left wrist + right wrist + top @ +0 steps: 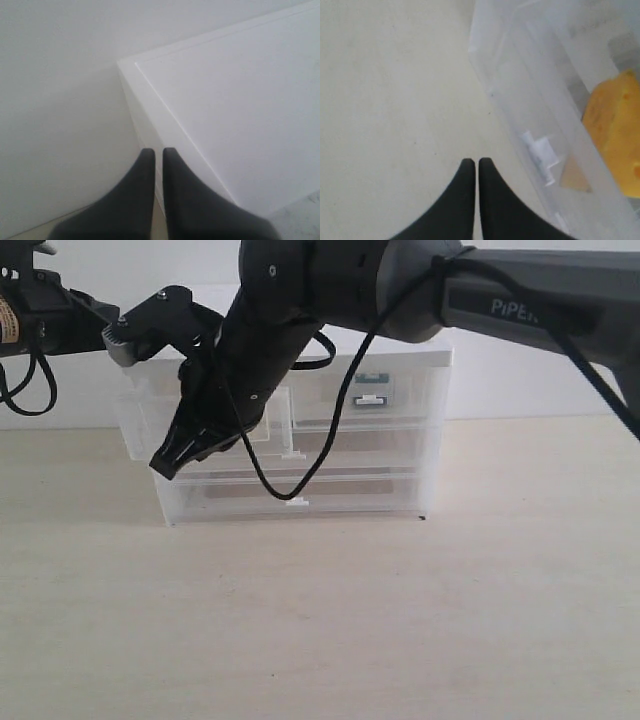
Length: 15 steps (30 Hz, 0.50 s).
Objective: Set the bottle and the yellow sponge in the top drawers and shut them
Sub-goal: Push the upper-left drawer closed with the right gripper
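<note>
The yellow sponge [615, 130] lies inside the left top drawer [150, 420], which stands pulled out from the white-topped cabinet [420, 358]. My right gripper [175, 462] [474, 161] is shut and empty, reaching across to the front of that drawer, close to its small white handle [540, 152]. The bottle [372, 383] shows dimly with its teal label inside the right top drawer [400, 390], which is pushed in. My left gripper [158, 150] [185, 320] is shut and empty, held up by the cabinet's top left corner [131, 64].
Two full-width drawers [350, 490] below the top ones are pushed in. A loose black cable [300, 485] hangs from the right arm across the cabinet front. A pale wooden table [320, 620] stretches in front; a white wall [50, 100] is behind.
</note>
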Each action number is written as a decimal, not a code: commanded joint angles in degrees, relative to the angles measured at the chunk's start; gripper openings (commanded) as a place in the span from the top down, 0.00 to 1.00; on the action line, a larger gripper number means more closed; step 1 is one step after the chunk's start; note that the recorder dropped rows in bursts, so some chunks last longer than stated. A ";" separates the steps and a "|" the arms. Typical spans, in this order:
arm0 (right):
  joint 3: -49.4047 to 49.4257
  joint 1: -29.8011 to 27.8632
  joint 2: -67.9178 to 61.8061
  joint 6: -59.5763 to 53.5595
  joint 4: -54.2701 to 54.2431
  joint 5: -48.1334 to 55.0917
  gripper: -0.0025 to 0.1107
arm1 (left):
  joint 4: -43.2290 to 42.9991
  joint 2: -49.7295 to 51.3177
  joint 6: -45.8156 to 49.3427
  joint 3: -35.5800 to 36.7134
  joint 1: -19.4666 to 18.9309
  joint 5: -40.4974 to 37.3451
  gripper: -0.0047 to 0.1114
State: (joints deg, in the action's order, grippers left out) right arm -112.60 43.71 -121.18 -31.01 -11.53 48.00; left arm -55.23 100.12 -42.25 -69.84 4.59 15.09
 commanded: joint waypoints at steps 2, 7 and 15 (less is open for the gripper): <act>-0.06 -0.48 -0.49 -0.34 2.90 -7.24 0.98 | 0.45 -0.71 -0.36 -0.04 -0.04 -0.51 0.92; -0.06 -1.63 -2.27 0.43 3.69 -13.64 0.98 | 0.45 -0.71 -0.36 -0.04 -0.04 -0.51 0.92; -0.06 -3.17 -3.94 0.92 5.91 -23.13 0.98 | 0.45 -0.71 -0.36 -0.04 -0.04 -0.14 0.92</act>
State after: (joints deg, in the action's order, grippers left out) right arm -112.60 41.28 -124.87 -30.41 -6.76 28.32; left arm -55.23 100.12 -42.25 -69.84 4.59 15.09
